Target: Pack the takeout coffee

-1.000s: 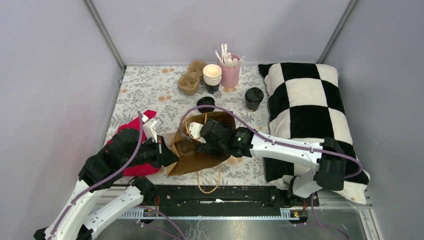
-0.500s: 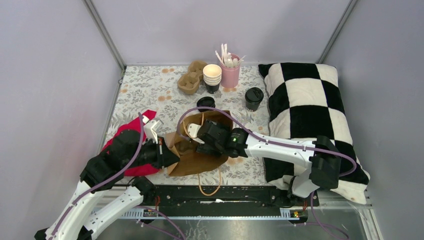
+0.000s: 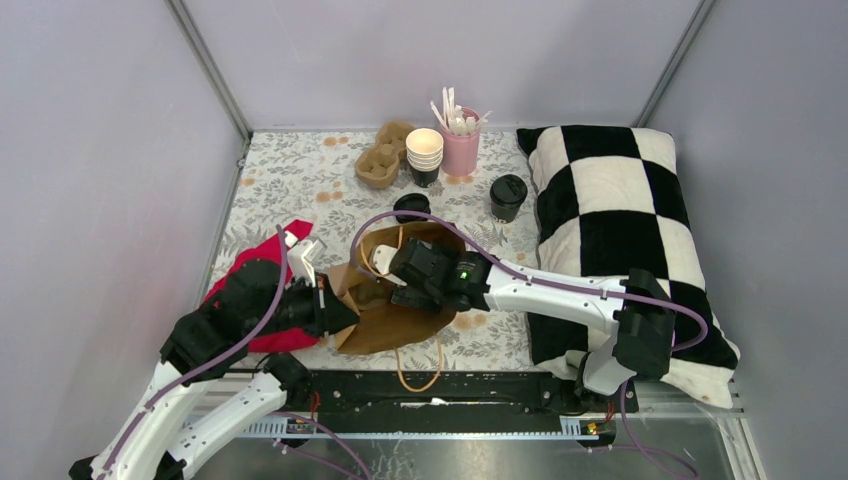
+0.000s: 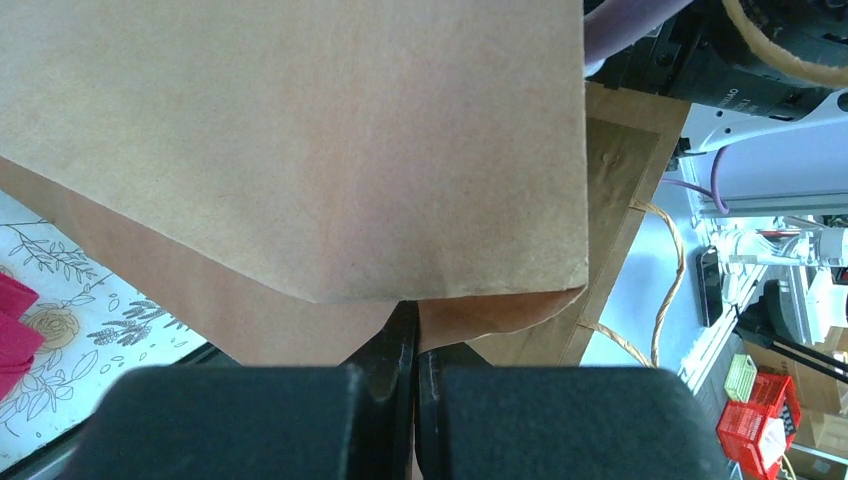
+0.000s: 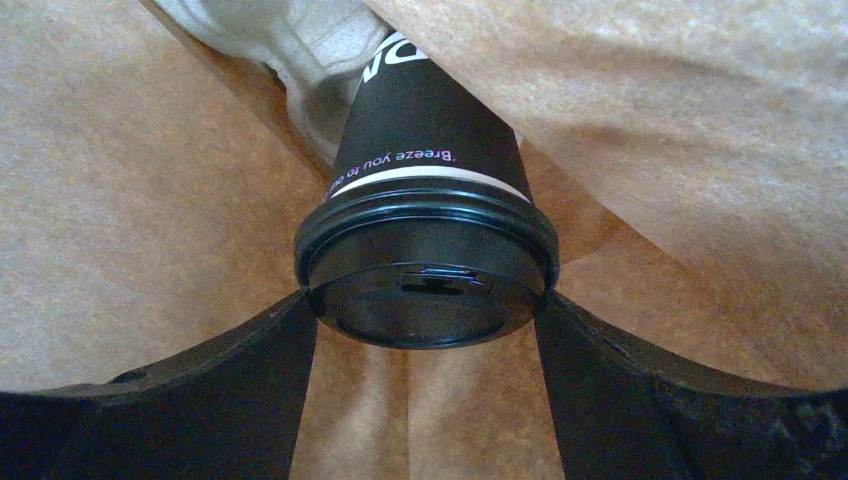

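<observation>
Left pincer (image 4: 406,335): clamped shut, pinching an edge of the brown paper bag (image 4: 300,150).
Right pincer (image 5: 425,312): reaching inside the bag, spread wide and pressing on both sides of the takeout coffee (image 5: 430,170) at its lid.
Takeout coffee: sitting deep in the bag, its base pointing toward a grey pulp tray (image 5: 300,40). A bag fold is hiding the base, so contact is unclear.
Around: second lidded cup (image 3: 508,197), lidless cup stack (image 3: 424,152), loose lids (image 3: 411,206) and pink stirrer pot (image 3: 461,148) standing behind the bag on the desk (image 3: 290,175).
In the way: bag walls crowding the cup.
</observation>
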### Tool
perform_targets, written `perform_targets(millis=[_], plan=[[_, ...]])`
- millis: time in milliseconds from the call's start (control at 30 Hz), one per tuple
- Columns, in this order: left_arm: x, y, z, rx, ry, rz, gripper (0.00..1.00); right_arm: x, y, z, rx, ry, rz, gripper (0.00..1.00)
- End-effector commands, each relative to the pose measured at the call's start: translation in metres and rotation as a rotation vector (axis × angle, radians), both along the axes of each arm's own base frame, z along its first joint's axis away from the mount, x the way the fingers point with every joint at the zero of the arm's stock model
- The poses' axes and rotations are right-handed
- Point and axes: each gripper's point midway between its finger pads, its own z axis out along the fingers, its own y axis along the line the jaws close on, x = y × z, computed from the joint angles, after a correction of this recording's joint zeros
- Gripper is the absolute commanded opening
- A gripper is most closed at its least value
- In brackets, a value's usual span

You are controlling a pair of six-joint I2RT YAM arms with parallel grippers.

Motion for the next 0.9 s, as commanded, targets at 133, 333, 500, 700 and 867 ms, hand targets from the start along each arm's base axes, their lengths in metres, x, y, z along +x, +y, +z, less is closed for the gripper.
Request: perform_targets(millis=[133, 333, 500, 700, 867], plan=[[0.001, 0.005, -0.013, 0.041, 0.037, 0.032, 0.0, -0.009, -0.001, 0.016, 0.027, 0.044, -0.022, 0.58], [0.001, 0.004, -0.013, 0.034, 0.039, 0.031, 0.0, -0.002, -0.005, 0.008, 0.008, 0.009, -0.043, 0.58], [-0.001, 0.003, -0.013, 0.031, 0.047, 0.022, 0.0, 0.017, 0.005, 0.008, 0.019, -0.086, -0.08, 0.58], [-0.003, 0.003, -0.011, 0.02, 0.05, 0.019, 0.0, 0.021, 0.013, 0.003, 0.045, -0.1, -0.084, 0.59], [-0.005, 0.001, -0.005, -0.005, 0.054, 0.015, 0.0, 0.013, 0.009, 0.0, 0.035, -0.064, -0.055, 0.59]])
